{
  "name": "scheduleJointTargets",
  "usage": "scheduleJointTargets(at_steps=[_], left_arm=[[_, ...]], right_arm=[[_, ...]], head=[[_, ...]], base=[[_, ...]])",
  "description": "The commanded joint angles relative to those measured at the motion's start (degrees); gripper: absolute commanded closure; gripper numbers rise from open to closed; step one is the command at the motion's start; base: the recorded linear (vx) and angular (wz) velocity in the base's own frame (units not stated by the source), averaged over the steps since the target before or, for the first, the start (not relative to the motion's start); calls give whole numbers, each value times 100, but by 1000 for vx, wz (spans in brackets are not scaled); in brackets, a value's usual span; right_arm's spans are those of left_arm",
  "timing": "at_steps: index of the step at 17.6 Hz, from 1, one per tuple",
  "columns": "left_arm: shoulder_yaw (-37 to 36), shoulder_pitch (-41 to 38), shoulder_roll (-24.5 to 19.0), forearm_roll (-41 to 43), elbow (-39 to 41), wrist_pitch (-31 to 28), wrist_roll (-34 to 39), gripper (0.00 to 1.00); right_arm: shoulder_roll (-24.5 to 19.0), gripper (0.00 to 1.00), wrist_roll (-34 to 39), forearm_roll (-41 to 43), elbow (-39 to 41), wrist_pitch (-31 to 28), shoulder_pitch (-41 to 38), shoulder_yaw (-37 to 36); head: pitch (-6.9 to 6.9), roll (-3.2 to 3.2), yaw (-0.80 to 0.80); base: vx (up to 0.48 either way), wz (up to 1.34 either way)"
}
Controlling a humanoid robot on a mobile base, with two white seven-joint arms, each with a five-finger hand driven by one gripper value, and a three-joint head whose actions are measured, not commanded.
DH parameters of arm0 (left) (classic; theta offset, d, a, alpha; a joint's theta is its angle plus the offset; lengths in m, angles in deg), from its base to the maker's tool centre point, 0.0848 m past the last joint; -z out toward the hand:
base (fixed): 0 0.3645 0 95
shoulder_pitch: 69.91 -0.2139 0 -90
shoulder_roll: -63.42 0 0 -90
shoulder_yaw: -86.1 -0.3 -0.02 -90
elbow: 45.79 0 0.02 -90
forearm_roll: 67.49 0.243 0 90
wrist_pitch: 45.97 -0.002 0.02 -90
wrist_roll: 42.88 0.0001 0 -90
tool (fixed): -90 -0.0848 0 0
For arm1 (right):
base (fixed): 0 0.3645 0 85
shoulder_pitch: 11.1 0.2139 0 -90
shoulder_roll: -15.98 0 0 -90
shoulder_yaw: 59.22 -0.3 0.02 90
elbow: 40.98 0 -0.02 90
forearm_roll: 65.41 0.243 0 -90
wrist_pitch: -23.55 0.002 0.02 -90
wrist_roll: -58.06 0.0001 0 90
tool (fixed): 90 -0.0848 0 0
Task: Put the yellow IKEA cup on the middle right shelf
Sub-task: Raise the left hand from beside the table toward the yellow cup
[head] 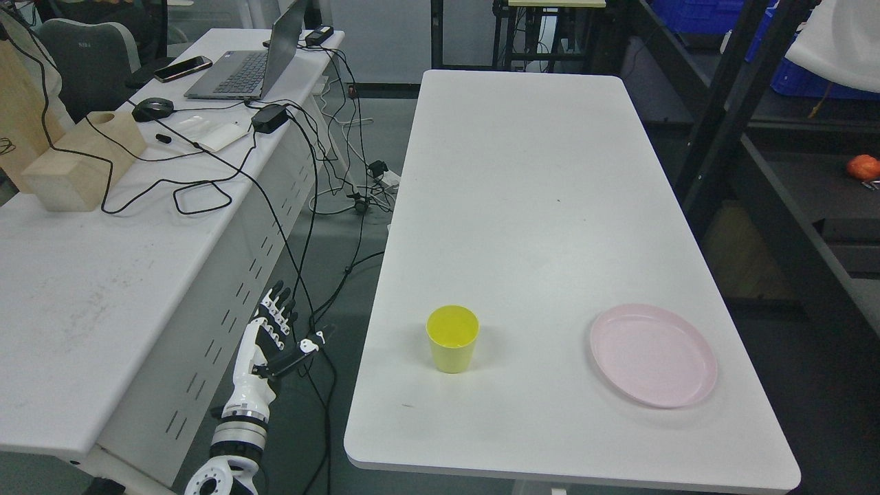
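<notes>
A yellow cup (452, 338) stands upright and empty on the white table (522, 192), near its front left part. My left hand (278, 330) hangs in the gap between the two tables, to the left of the cup and a little above the level of the table top, fingers spread and holding nothing. It is well apart from the cup. A dark metal shelf rack (777, 172) stands to the right of the table. My right arm does not show.
A pink plate (653, 354) lies on the table right of the cup. A second white desk (82, 275) on the left holds a laptop (251, 65), a phone, a mouse, wooden blocks and cables (309, 206) that hang down beside my left hand. An orange object (863, 167) lies on the rack.
</notes>
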Motion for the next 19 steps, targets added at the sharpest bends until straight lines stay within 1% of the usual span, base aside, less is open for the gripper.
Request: scheduleJointTargets(at_steps=[1,10,15,19], left_arm=[[-2,34,-104,-1,-8,1,-1,0],[-107,139,-87,-1,9,10,-28,0],[-432,507,-69,7,-26,10,-28,1],[-713,754,60,7,-306,10,-28,1]], right_arm=[[100,1,-7,0,0,-5,-35,0],[100,1,-7,0,0,3,-35,0],[100,1,-7,0,0,3,-35,0],[100,1,-7,0,0,3,-35,0]], head=[[0,0,0],[0,0,0],[0,0,0],[0,0,0]], base=[[0,0],[4,-5],[0,0],[0,0]])
